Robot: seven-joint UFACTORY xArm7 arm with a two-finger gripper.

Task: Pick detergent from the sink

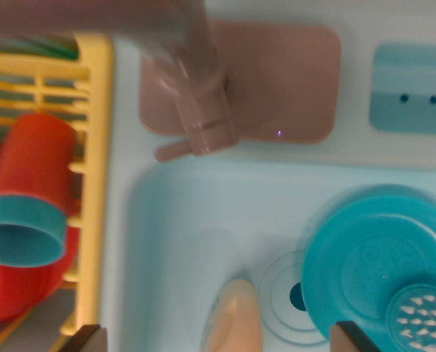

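The wrist view looks down into a pale blue toy sink [181,220]. A cream-coloured detergent bottle [236,319] lies on the sink floor at the bottom edge, only its upper end showing. My gripper [218,341] hangs above it, and just the two dark fingertips [82,339] poke in at the bottom corners, far apart, with the bottle between them and nothing gripped.
A teal plate [371,268] with a round white-bristled brush on it fills the sink's right side, next to the drain [294,297]. A pink faucet [203,110] overhangs the back rim. A yellow rack [93,183] on the wrist view's left holds a red cup with a teal rim.
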